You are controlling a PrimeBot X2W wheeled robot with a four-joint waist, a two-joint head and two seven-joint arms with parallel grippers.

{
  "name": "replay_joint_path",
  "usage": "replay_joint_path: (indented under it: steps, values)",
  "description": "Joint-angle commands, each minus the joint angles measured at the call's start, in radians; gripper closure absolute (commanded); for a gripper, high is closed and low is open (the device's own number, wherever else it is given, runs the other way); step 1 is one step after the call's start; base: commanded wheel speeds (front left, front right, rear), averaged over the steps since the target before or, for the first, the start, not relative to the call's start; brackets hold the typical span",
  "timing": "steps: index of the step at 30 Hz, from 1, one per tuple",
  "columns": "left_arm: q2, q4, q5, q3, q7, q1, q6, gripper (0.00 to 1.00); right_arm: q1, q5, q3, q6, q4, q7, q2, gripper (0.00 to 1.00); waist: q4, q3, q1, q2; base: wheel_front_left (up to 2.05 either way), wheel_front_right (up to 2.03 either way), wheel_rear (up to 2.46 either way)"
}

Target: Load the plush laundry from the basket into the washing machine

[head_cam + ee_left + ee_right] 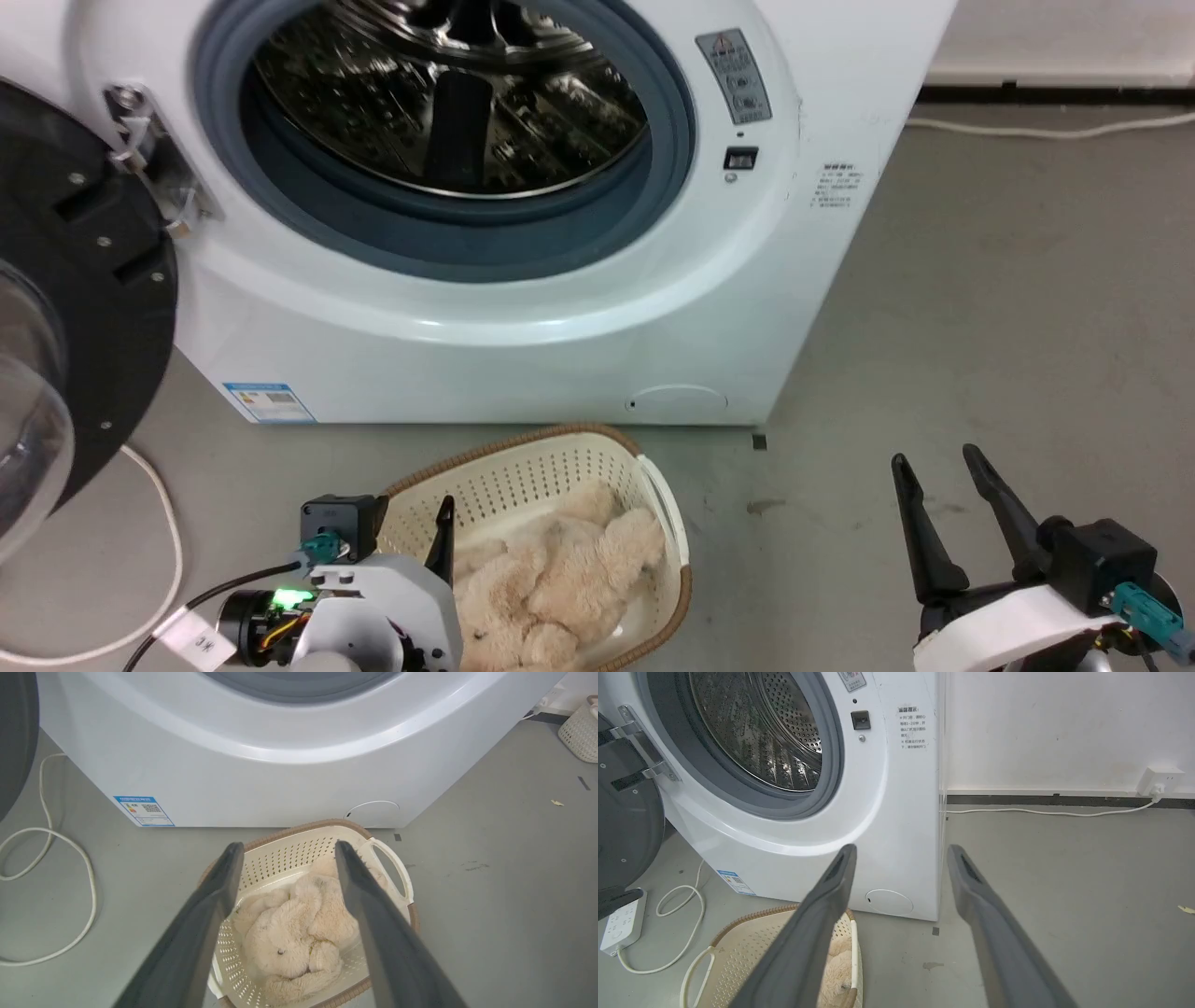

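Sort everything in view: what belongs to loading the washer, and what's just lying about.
For the job:
- plush laundry
- basket holding it
- washing machine
- left end effector, open, pointed at the basket

Lying about:
- white cable on the floor
- power strip
- small white bin off to the side

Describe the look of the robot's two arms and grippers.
The left gripper and the right gripper each have two long, dark, tapering fingers on a black block, behind it a rounded white wrist shell and a teal plug. The left wrist also carries a lit green light and a black cable with a white tag.
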Motion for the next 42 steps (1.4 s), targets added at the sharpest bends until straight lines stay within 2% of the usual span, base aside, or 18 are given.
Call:
replay_joint_path:
  steps: [1,13,27,36,42]
  values:
    - [0.007,0.017,-0.012,-0.007,0.004,-0.020,-0.007,0.00,-0.012,0.012,-0.001,0.000,-0.005,-0.009,0.000,0.00,-0.006,0.017,-0.0002,-0.0001,0.00,0.00,0.00]
    - [0.027,0.161,-0.029,-0.072,0.065,-0.126,-0.027,0.00,-0.027,0.054,-0.008,0.000,-0.030,-0.034,0.000,0.00,-0.037,0.141,-0.0002,-0.0001,0.00,0.00,0.00]
    - [0.072,0.312,-0.001,-0.179,0.130,-0.273,-0.019,0.00,-0.041,0.116,-0.009,0.000,-0.065,-0.063,0.000,0.00,-0.078,0.303,-0.0002,-0.0001,0.00,0.00,0.00]
    - [0.096,0.403,0.011,-0.240,0.150,-0.374,0.004,0.00,-0.054,0.152,0.009,0.000,-0.097,-0.082,0.000,0.00,-0.100,0.416,-0.0002,-0.0001,0.00,0.00,0.00]
    - [0.099,0.467,-0.023,-0.242,0.163,-0.438,0.032,0.00,-0.056,0.175,0.016,-0.001,-0.119,-0.094,0.000,0.00,-0.115,0.484,-0.0002,-0.0001,0.00,0.00,0.00]
